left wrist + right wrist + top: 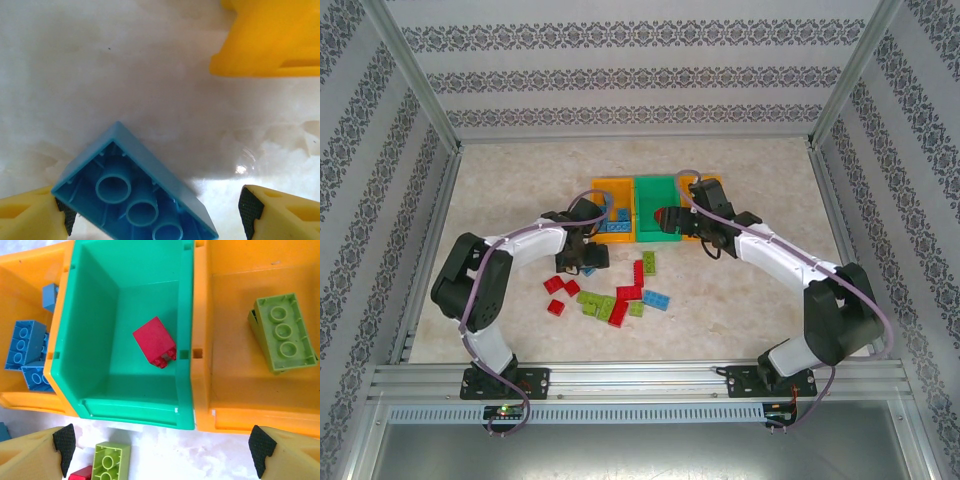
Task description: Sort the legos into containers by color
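Three containers stand in a row at mid-table: an orange bin (603,186) (30,270), a green bin (655,190) (125,412) and a second orange bin (240,390). The left bin holds blue legos (22,345), the green bin a red brick (155,342), the right bin a green brick (282,332). My left gripper (585,262) (155,212) is open low over the table, straddling an upside-down blue brick (135,195). That brick's corner is against the left pad (62,215); the right pad (248,207) is apart from it. My right gripper (670,218) (160,455) hangs open over the bins' near edge.
Loose red, green and blue legos lie in a cluster (615,298) on the table in front of the bins. A green brick (111,462) and a red one (82,473) sit below the right gripper. A corner of the orange bin (270,40) lies ahead of the left gripper.
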